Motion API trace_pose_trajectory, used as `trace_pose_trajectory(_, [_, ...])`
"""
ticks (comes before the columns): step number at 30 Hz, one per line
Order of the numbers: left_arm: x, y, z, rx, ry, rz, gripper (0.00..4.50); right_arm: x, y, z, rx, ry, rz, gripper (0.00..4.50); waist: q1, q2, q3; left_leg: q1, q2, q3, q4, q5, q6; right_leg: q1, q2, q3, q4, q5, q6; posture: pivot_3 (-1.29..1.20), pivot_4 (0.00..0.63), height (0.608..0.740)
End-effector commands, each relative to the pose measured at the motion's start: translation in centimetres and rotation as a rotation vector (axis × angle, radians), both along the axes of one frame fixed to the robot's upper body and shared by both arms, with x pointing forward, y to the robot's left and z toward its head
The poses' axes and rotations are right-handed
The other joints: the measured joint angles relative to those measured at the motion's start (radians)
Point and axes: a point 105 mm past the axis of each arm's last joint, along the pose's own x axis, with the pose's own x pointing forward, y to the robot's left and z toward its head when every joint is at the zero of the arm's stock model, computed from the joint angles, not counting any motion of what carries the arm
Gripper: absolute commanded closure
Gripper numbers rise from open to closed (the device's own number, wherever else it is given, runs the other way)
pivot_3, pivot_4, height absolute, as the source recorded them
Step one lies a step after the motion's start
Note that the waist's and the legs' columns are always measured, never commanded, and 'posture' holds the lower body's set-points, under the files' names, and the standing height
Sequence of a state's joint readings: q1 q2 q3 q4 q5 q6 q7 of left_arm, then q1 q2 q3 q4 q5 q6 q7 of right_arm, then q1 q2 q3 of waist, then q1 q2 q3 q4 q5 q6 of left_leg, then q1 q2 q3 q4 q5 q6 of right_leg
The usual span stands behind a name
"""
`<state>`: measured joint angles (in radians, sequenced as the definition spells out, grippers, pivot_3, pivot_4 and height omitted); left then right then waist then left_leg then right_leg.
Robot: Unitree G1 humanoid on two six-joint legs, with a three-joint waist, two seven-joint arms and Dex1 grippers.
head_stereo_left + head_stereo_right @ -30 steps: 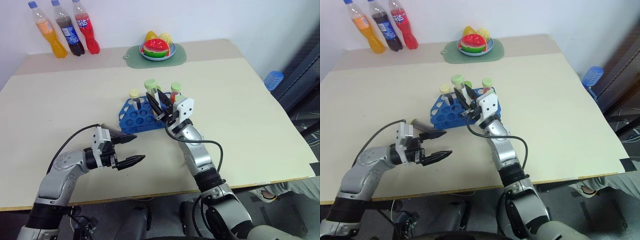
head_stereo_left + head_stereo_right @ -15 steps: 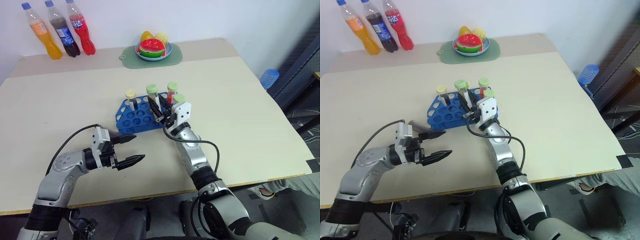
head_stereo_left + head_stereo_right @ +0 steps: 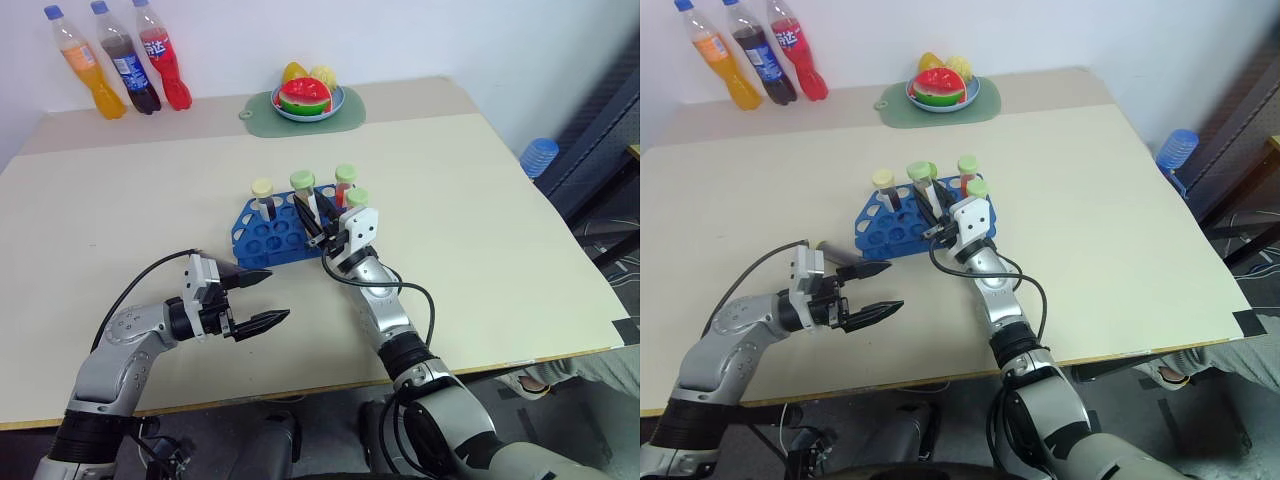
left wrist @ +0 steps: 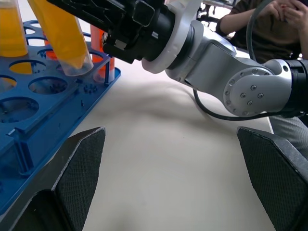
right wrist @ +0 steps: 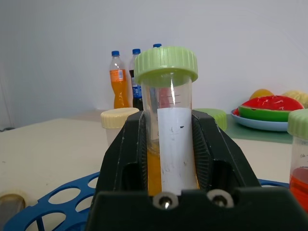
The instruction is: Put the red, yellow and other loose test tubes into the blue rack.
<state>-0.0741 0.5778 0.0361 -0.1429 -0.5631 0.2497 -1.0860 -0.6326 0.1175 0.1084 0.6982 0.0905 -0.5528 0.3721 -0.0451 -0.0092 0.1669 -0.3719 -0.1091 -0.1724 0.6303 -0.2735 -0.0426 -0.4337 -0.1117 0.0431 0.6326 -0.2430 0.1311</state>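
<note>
Right wrist view: right pincer (image 5: 172, 144) clamped on a green-capped yellow tube (image 5: 167, 115) above the blue rack (image 3: 268, 232); left pincer (image 3: 262, 297) wide open, empty.

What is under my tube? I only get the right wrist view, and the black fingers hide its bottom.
Observer: The blue rack. The orange-filled tube has its tip just above the holes along the rack's edge.
Operator: Where's my other pincer?
Observer: The left pincer is open and empty, over the table just in front of the rack.
</note>
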Motion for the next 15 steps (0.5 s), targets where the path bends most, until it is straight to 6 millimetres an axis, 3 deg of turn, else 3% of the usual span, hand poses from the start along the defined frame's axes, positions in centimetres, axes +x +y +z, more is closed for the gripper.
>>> trace_pose_trajectory(1, [-0.1, 0.1, 1.1, -0.014, -0.05, -0.001, 0.0, 0.2, 0.2, 1.1, 0.016, -0.032, -0.009, 3.69, 0.0, 0.0, 0.0, 0.0, 0.0, 0.0, 0.0, 0.0, 0.0, 0.0, 0.0, 0.0, 0.0, 0.0, 0.0, 0.0, 0.15, 0.74])
trace_pose_trajectory(15, [-0.2, -0.1, 0.8, -0.018, -0.046, -0.002, 0.0, -0.2, 0.4, 0.0, -0.004, -0.013, 0.002, 3.69, 0.0, 0.0, 0.0, 0.0, 0.0, 0.0, 0.0, 0.0, 0.0, 0.0, 0.0, 0.0, 0.0, 0.0, 0.0, 0.0, 0.15, 0.74])
